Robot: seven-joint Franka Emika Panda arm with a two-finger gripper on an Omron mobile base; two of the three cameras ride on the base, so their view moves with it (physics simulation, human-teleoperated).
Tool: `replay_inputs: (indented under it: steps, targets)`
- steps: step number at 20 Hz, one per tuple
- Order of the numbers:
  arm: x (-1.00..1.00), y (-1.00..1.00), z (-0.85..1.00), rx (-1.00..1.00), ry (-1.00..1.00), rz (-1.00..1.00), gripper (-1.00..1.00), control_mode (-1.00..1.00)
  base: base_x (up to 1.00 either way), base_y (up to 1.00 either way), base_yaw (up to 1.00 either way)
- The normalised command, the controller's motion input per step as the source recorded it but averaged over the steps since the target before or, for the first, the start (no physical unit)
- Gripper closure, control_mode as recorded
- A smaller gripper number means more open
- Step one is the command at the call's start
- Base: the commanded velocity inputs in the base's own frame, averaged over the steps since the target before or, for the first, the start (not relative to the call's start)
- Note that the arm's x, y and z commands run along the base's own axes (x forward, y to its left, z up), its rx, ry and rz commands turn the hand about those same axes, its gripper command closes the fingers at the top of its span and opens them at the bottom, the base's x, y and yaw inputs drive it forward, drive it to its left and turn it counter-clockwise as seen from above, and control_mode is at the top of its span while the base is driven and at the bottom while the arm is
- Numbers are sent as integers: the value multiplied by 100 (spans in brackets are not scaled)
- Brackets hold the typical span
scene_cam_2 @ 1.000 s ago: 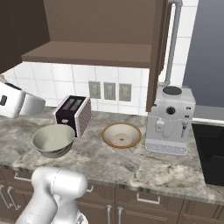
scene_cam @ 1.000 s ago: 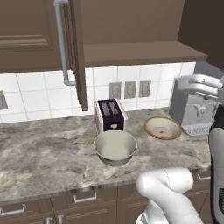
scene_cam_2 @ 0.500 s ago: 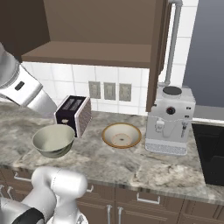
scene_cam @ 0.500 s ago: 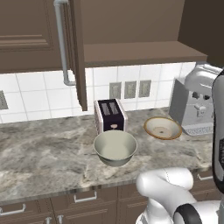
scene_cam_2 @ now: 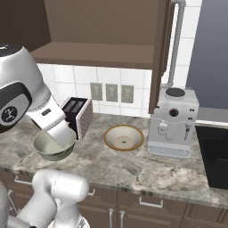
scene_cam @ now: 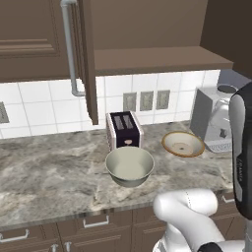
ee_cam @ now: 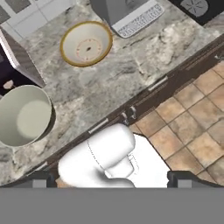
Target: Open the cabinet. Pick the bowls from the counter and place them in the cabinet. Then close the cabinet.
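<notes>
We see the cabinet (scene_cam: 147, 34) w/ both doors swung open: left door (scene_cam: 86, 59) edge-on w/ its silver bar handle (scene_cam: 69, 49), right door (scene_cam_2: 161, 53) edge-on too. Its shelf looks bare, though we can't see far inside. On the counter (scene_cam: 44, 177) the deep greyish-cream bowl (scene_cam: 129, 166) sits upright just in front of the toaster (scene_cam: 124, 129), near the front edge. The shallower cream bowl w/ orange-yellow rim (scene_cam: 183, 143) sits to the right, between the toaster and the coffee machine (scene_cam_2: 173, 121), apart from both. In the hand view the two fingertips (ee_cam: 38, 178) stand wide apart at the bottom, so the hand (ee_cam: 111, 181) is spread open, nothing between the tips; it looks down over the counter edge, drawer fronts and tiled floor (ee_cam: 188, 113). Both bowls show there too, deep one at left, rimmed one near the top.
</notes>
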Motion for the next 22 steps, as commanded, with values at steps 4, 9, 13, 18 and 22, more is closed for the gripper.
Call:
replay_inputs:
  steps: [4, 9, 13, 18, 22]
  targets:
    - [0, -23, -53, 19, 0, -12, -100, -100, 0, 0, 0]
    - [3, -24, -58, 23, 0, -14, -100, -100, 0, 0, 0]
    - [17, -26, -17, 12, 0, -14, -100, -100, 0, 0, 0]
    - [11, -19, -24, 7, 0, -14, -100, -100, 0, 0, 0]
    - [5, -14, -15, 7, -4, -15, -100, -100, 0, 0, 0]
